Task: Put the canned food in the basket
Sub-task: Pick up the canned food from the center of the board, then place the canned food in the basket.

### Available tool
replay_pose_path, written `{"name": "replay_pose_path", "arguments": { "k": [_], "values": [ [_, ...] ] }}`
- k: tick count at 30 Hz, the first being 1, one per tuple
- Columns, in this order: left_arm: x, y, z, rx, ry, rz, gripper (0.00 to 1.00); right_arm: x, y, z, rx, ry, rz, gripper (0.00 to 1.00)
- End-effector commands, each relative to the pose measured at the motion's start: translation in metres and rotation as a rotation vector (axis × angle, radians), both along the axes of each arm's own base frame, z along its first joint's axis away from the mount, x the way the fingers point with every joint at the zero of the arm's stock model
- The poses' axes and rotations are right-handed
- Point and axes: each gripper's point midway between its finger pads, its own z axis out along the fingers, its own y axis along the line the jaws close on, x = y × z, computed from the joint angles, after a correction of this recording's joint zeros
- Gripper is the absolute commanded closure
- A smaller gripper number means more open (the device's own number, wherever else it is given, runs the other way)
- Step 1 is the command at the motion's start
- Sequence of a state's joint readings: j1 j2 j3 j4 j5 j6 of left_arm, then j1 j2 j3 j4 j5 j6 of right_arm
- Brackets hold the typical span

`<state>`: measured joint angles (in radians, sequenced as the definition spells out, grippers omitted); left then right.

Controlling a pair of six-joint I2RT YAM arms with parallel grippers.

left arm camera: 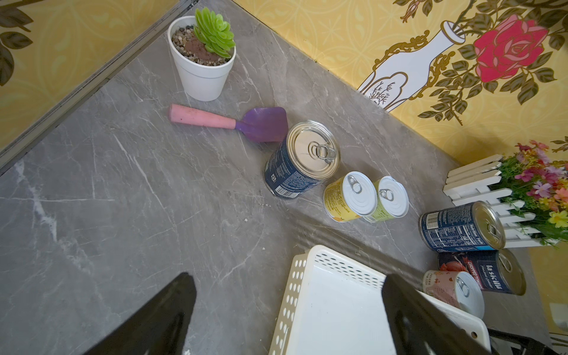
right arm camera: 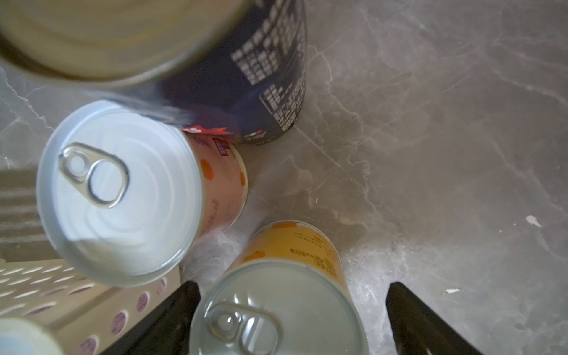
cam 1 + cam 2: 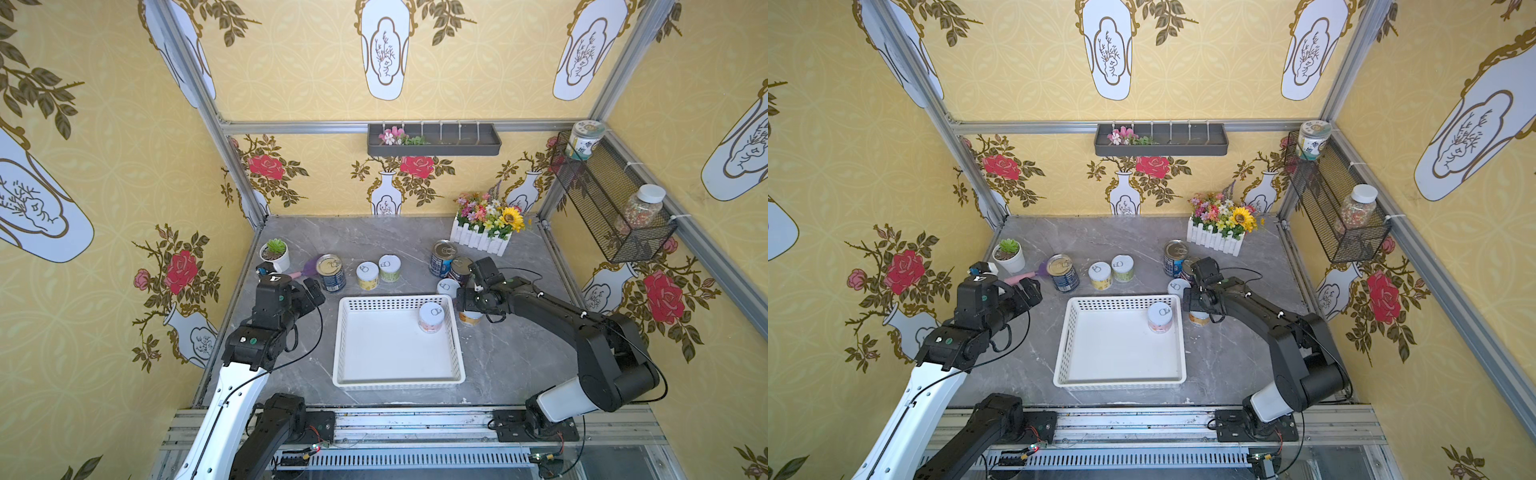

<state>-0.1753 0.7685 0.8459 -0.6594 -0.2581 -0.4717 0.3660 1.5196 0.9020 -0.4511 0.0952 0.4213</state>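
Observation:
The white basket [image 3: 338, 345] [image 3: 1061, 345] sits mid-table with one pink-labelled can [image 3: 431, 316] [image 3: 1159, 316] standing in its far right corner. Just right of the basket stands an orange-labelled can [image 3: 470, 319] [image 2: 292, 246]. My right gripper [image 3: 467, 305] [image 2: 293, 287] is open around it, one finger close to its side and the other apart. Behind it are a pink can [image 3: 448, 288], a red-labelled can [image 3: 460, 269] and a blue can [image 3: 442, 257]. A blue can [image 3: 331, 272], a yellow can [image 3: 367, 275] and a green can [image 3: 389, 268] stand behind the basket. My left gripper [image 3: 313, 291] [image 1: 289, 278] hangs open and empty over the table just left of the basket.
A white pot with a succulent [image 3: 275, 255] and a pink-handled purple trowel [image 1: 227, 123] lie at the far left. A white picket planter of flowers [image 3: 484, 232] stands at the back right. A black mesh basket with jars [image 3: 611, 208] hangs on the right wall.

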Motion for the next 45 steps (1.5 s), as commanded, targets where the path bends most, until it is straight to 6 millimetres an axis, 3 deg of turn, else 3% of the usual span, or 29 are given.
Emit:
{"name": "replay_pose_path", "arguments": {
  "k": [1, 6, 17, 23, 29, 36, 42, 45],
  "values": [
    [0.0, 0.001, -0.003, 0.001, 0.006, 0.004, 0.0, -0.002, 0.0, 0.0, -0.02, 0.01, 0.013, 0.1],
    [0.0, 0.0, -0.003, 0.002, 0.006, 0.002, 0.0, -0.004, -0.002, 0.001, -0.067, 0.006, 0.01, 0.23],
    [0.0, 0.001, -0.003, 0.002, 0.007, 0.003, 0.0, -0.006, -0.004, 0.001, -0.113, 0.019, -0.003, 0.27],
    [0.001, 0.0, -0.004, 0.002, 0.01, 0.001, 0.0, -0.006, 0.0, 0.029, -0.066, -0.032, -0.003, 0.27],
    [0.001, -0.001, -0.006, 0.004, 0.017, -0.004, 0.0, -0.014, 0.007, 0.073, -0.023, -0.11, 0.014, 0.28],
    [0.002, -0.001, -0.006, 0.004, 0.017, -0.005, 0.0, -0.029, 0.045, 0.114, 0.021, -0.186, 0.098, 0.28],
    [0.001, 0.0, -0.004, 0.003, 0.01, 0.002, 0.0, -0.042, 0.097, 0.139, 0.008, -0.238, 0.195, 0.29],
    [0.0, 0.0, -0.003, 0.002, 0.007, 0.002, 0.0, -0.046, 0.124, 0.142, 0.008, -0.24, 0.237, 0.29]
  ]
}}
